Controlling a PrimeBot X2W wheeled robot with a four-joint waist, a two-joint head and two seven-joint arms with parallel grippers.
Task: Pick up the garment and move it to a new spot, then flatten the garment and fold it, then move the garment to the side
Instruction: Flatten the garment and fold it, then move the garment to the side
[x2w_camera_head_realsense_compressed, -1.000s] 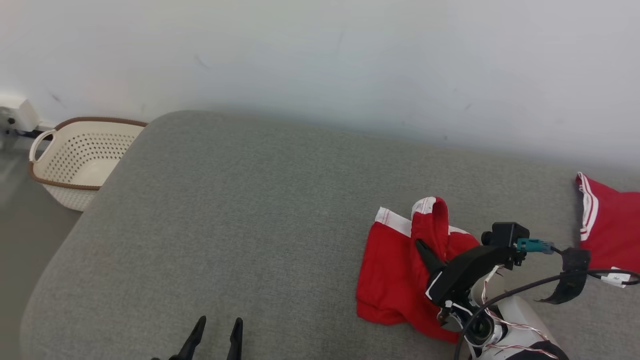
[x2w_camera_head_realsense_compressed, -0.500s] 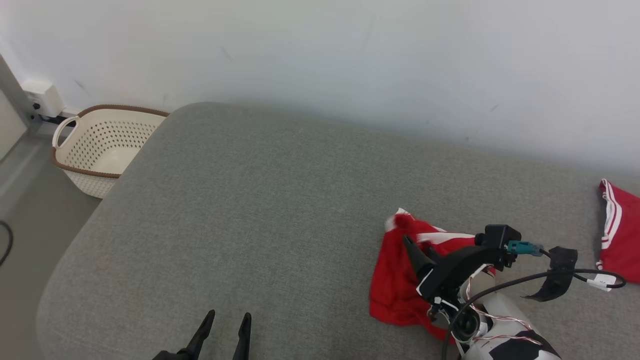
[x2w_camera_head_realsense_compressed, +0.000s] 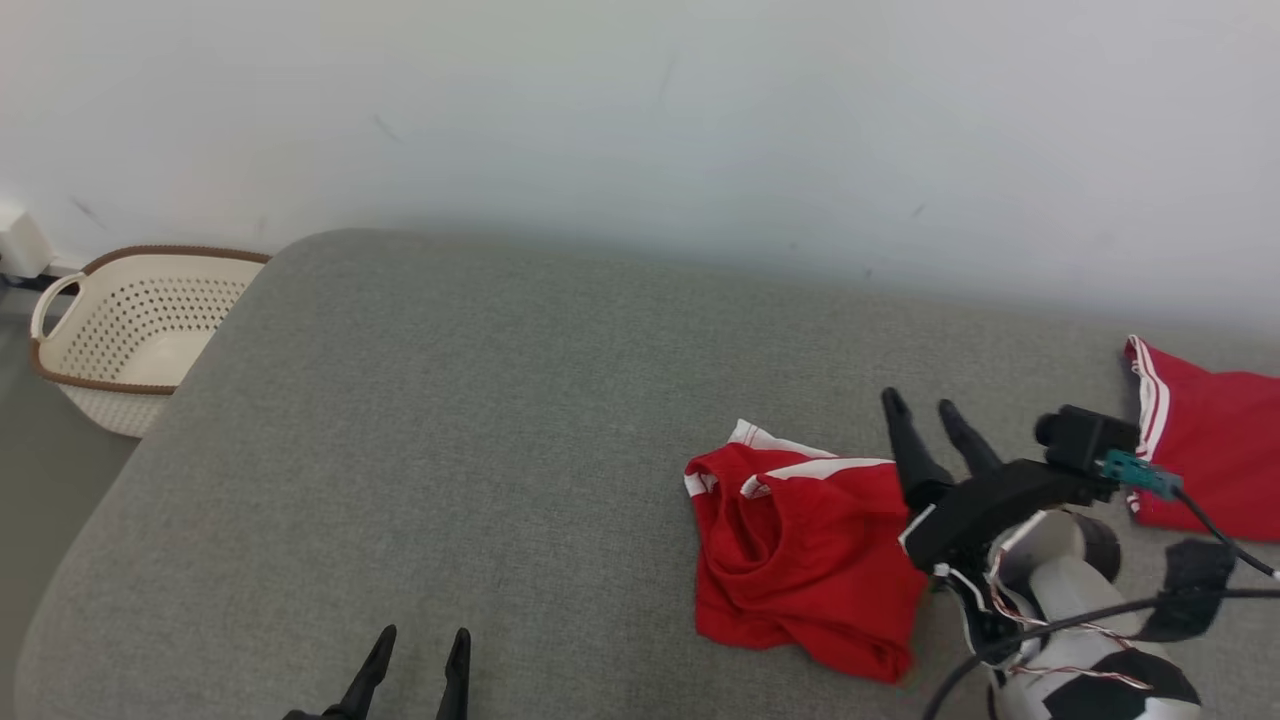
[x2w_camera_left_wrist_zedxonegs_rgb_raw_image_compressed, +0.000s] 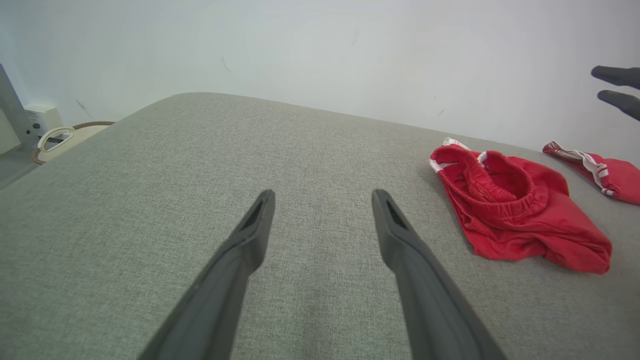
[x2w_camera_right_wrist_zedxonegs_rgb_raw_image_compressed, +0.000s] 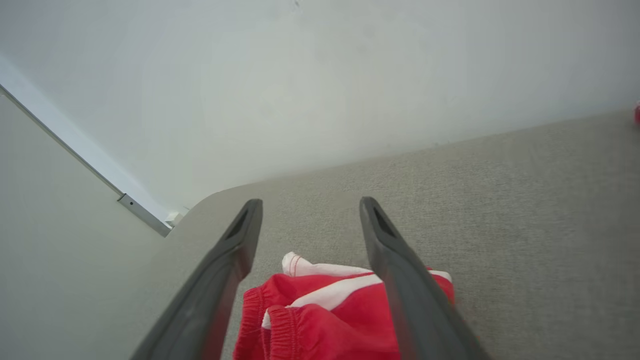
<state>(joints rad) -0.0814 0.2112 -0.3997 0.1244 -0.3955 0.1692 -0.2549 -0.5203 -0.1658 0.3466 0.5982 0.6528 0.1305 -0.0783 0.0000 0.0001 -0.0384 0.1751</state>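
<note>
On the grey cushion (x2w_camera_head_realsense_compressed: 500, 420), right of the middle in the head view, the red garment (x2w_camera_head_realsense_compressed: 810, 560) lies in a crumpled heap, its elastic waistband (x2w_camera_head_realsense_compressed: 735, 515) bunched toward the robot's left. The right gripper (x2w_camera_head_realsense_compressed: 918, 402) hovers over its right side, fingers spread wide with nothing between them. The left gripper (x2w_camera_head_realsense_compressed: 424, 634), equally wide and empty, waits well apart near the front edge. Flattening looks to be the step in hand. Each gripper should pinch one end of the waistband, then draw apart low over the cushion, keeping clear of the other red garment (x2w_camera_head_realsense_compressed: 1210, 470) at the right.
</note>
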